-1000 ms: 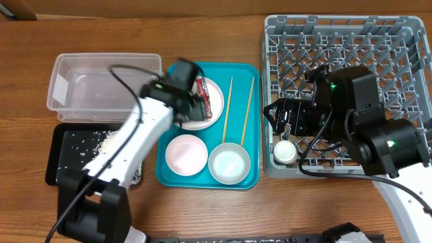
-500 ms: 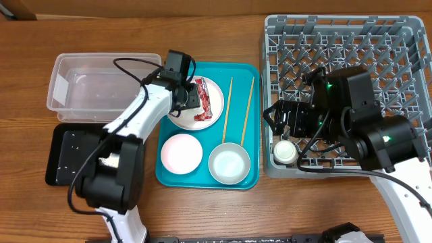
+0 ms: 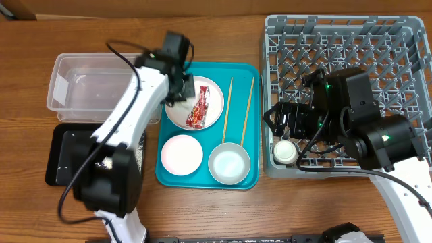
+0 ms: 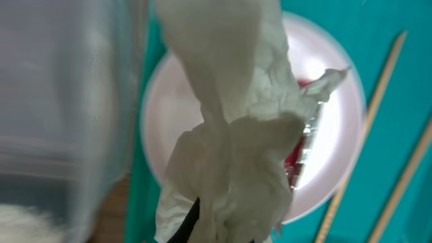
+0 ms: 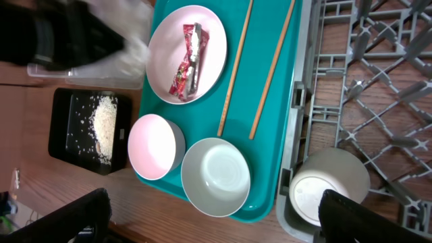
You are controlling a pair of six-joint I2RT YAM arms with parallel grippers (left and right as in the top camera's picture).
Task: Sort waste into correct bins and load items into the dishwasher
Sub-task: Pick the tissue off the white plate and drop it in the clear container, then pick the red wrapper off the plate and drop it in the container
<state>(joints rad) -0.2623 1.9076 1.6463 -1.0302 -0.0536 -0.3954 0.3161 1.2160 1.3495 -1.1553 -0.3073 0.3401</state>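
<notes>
- Sorting waste: your left end effector [image 3: 181, 86] was clenched on the tissue [image 4: 229, 135], held above the plate [image 3: 214, 94].
- Next, I judge, you had to carry it left to the clear tub [image 3: 61, 101] alongside and release.
- Beneath it, the wrapper [image 3: 196, 109] lay on the plate; rice [image 5: 103, 125] sat in the black tray [image 3: 57, 158].
- Your right end effector [image 3: 285, 123] gaped above the cup [image 3: 284, 151] in the rack [image 3: 405, 40].

The tissue [image 4: 229, 135] is crumpled white paper, the wrapper [image 5: 187, 59] shiny crinkled foil. The rack [image 3: 341, 21] is matt grey plastic, the desk [image 3: 202, 216] grained wood.
</notes>
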